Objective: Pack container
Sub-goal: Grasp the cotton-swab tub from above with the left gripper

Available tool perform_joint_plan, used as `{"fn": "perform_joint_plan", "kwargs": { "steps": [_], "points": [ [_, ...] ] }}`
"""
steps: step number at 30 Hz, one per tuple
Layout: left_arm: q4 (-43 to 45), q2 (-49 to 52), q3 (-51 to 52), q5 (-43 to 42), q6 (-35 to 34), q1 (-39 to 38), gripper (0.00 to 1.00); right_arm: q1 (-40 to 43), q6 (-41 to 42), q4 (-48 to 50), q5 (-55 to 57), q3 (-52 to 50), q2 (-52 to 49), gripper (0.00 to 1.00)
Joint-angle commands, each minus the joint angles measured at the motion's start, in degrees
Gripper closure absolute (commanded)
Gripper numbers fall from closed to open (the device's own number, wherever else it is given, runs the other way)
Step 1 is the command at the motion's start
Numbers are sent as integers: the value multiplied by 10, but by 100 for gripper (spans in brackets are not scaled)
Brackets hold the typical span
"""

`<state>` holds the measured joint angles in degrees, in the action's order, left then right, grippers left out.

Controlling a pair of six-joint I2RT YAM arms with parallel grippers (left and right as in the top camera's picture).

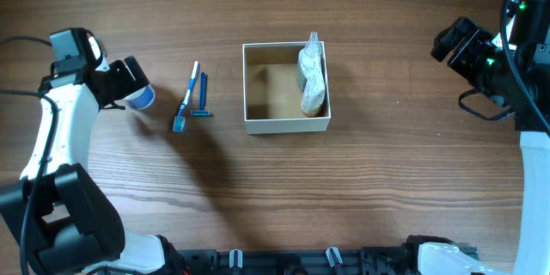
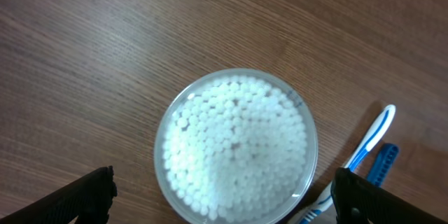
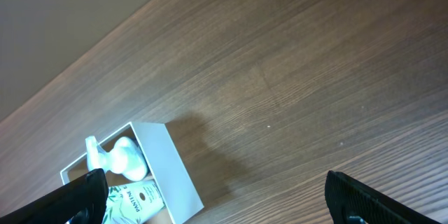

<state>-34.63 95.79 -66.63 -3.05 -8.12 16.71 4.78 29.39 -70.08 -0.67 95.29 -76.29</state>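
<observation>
Centrally, the container (image 1: 286,125) is set on the wooden table (image 1: 387,180) between the two arms: square, shallow, white-walled, tan inside. Its right side is taken up by a white bottle (image 1: 311,73), whose top is seen over the back rim. The left side is bare.

Unpacked, to the left of the container:
- razor (image 1: 203,99), blue, nearest the wall;
- toothbrush (image 1: 187,96), just beside the razor;
- round tub (image 2: 236,147), clear-lidded, filled with cotton buds, just beside the toothbrush.

Left gripper (image 2: 224,206): held above the tub, fingers spread wide to either side of it, nothing pinched.

Right gripper (image 3: 224,203): raised well apart from the container, fingers spread, nothing held.

Hazards, as judged:
- The tub fills most of the gap between the fingers, so a small offset could set a finger down on the lid and tip or shove the tub.
- The toothbrush head could be caught by the finger on that side and dragged, or pinched along with the tub.
- A smooth round wall may be squeezed out of the pads if gripped off-centre.
- The container looks light. It could be pushed if a wall is clipped on the way in, or the bottle could be knocked.
</observation>
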Motion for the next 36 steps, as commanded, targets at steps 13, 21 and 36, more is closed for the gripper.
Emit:
{"fn": "perform_joint_plan", "kwargs": {
  "steps": [13,21,36],
  "points": [
    [25,63,-11,40,19,-16,0,1,8,2,-7,4,-4,0],
    [30,66,-11,40,19,-16,11,1,8,2,-7,4,-4,0],
    [21,7,-13,40,20,-39,17,1,8,2,-7,4,-4,0]
  ]
}}
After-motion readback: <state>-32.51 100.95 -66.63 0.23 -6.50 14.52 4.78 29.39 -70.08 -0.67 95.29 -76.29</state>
